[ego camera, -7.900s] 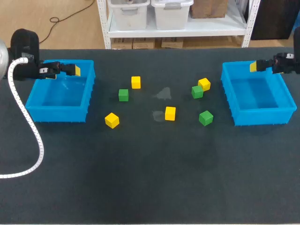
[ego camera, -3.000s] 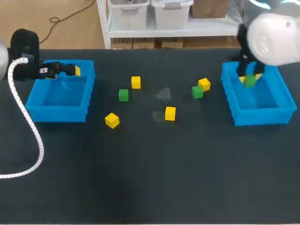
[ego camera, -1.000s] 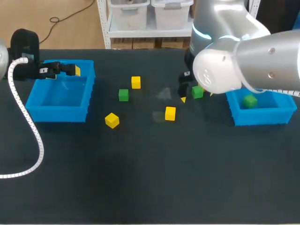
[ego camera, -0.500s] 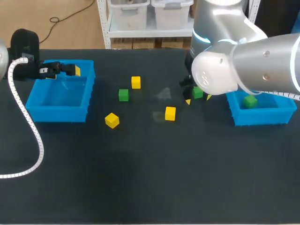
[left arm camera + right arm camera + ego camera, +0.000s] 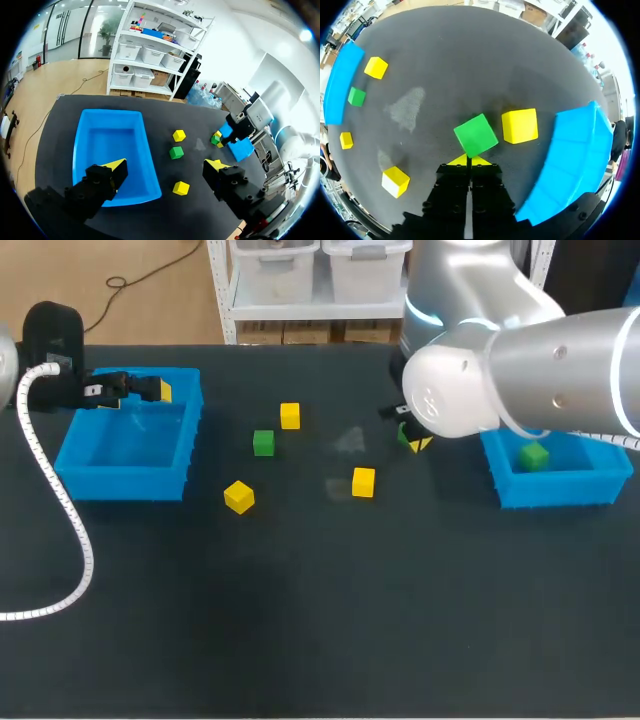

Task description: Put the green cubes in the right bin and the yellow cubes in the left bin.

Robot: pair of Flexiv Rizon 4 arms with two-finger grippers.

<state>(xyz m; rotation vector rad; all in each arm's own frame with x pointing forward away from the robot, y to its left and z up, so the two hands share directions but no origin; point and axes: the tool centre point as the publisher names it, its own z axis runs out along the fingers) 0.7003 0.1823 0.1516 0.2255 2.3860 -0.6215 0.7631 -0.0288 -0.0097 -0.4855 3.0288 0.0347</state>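
Dark table (image 5: 300,620): our right gripper (image 5: 468,161), fingers pressed together, has a green cube (image 5: 476,135) just ahead; our left gripper (image 5: 166,165) gapes wide over the left bin (image 5: 107,145).

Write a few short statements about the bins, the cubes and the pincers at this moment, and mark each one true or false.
1. The left bin holds no cubes. True.
2. One green cube lies in the right bin. True.
3. The left pincer holds a yellow cube. False: it is open and empty, above the left bin.
4. Only one yellow cube is left outside the bins. False: four yellow cubes lie on the table.
5. The right pincer hangs over the right bin. False: it is over the table, just in front of a green cube, and the bin is off to its side.
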